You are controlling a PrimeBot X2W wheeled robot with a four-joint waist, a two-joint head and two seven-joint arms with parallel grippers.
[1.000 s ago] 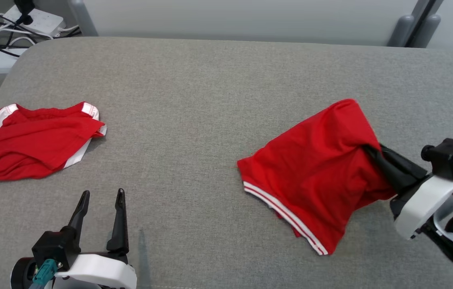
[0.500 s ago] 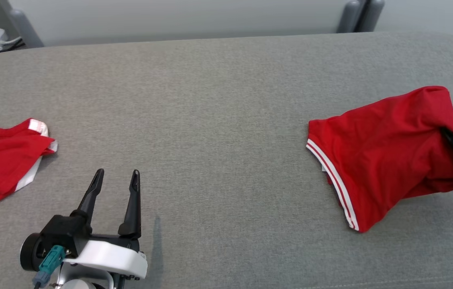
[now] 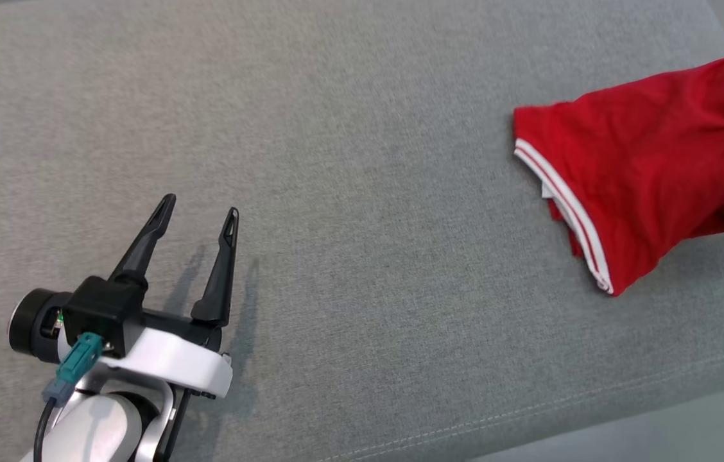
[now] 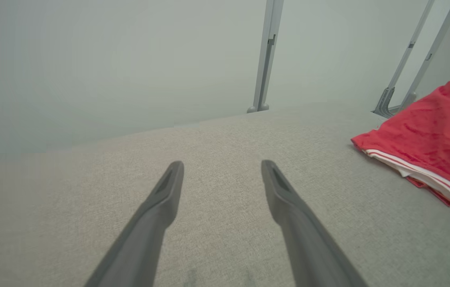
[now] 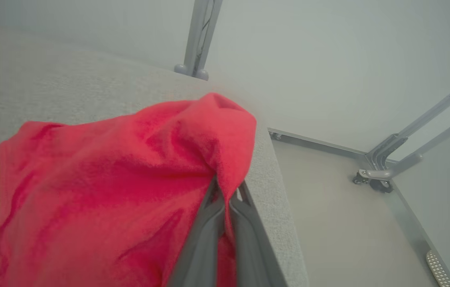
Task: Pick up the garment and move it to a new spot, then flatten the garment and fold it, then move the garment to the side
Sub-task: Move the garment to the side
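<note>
Grey woven fabric covers the broad padded surface (image 3: 349, 160) before us, with a pale wall and grey metal posts (image 4: 267, 56) behind it. Our left gripper (image 3: 201, 206) hangs low over the bare fabric at the near left, its two dark fingers spread wide and holding nothing. Well apart from it, at the right near the surface's edge, lies the red cloth garment (image 3: 644, 160) with its white-striped hem. Our right gripper (image 5: 226, 199) has its fingers pinched together on a fold of that garment, raised into a peak, while the hem end rests on the surface.
</note>
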